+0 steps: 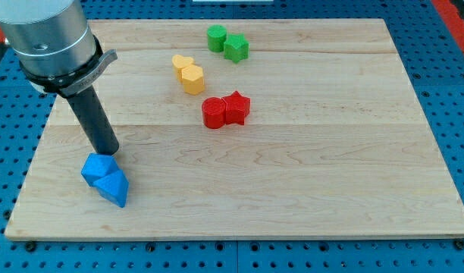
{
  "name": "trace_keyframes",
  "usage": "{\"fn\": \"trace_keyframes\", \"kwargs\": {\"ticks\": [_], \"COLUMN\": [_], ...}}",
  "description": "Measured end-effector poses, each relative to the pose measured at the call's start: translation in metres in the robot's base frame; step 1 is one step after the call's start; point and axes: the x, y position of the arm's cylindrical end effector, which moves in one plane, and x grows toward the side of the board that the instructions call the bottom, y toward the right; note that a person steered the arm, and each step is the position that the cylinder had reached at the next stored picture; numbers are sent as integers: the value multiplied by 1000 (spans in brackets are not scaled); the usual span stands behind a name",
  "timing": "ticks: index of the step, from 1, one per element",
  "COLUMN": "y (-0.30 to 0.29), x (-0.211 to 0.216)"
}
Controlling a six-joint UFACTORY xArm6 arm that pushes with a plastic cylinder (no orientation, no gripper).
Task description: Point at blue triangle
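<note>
A blue triangle block (112,186) lies near the board's bottom left, touching a second blue block (98,167) just above and left of it. My tip (107,150) stands at the upper edge of that second blue block, a short way above the blue triangle. The dark rod rises from there to the grey arm at the view's top left.
Two yellow blocks, a heart (182,64) and a hexagon (192,78), sit touching at upper middle. A green cylinder (216,38) and green star (236,48) lie near the top. A red cylinder (214,113) and red star (236,107) touch at centre. The wooden board (330,167) rests on a blue pegboard.
</note>
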Motion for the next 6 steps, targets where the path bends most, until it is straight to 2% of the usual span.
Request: {"fn": "trace_keyframes", "kwargs": {"ticks": [4,5,6], "y": [-6,38,117], "x": [-10,-25,-10]}}
